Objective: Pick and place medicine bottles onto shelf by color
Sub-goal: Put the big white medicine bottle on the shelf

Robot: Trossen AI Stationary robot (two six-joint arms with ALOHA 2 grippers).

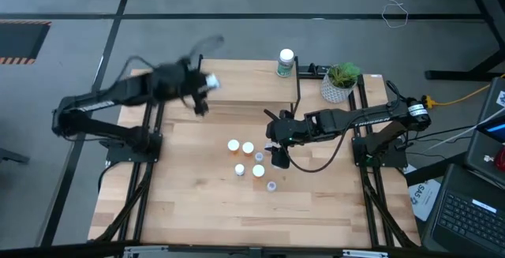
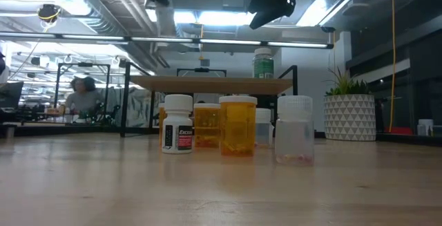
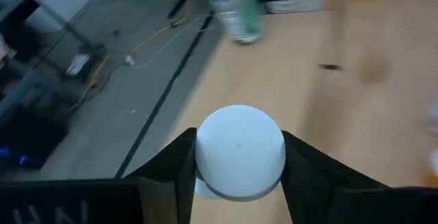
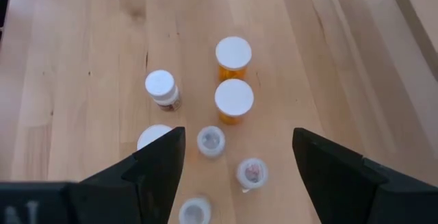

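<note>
Left gripper (image 3: 239,183) is clamped on a white-capped bottle (image 3: 239,157), carrying it above the shelf (image 1: 245,84), near the end away from the green-label bottle (image 1: 286,62) that already stands on the board. Right gripper (image 4: 239,159) hangs with fingers spread wide over the cluster in front of the shelf: three orange bottles (image 4: 233,58), a white bottle (image 4: 161,88), then the tiny clear bottles (image 4: 211,142). These look like light, rigid plastic, smooth-sided and easy to topple, I'd say; gripping the body just under the cap seems safest, with the tiny ones needing a careful, centred pinch.
</note>
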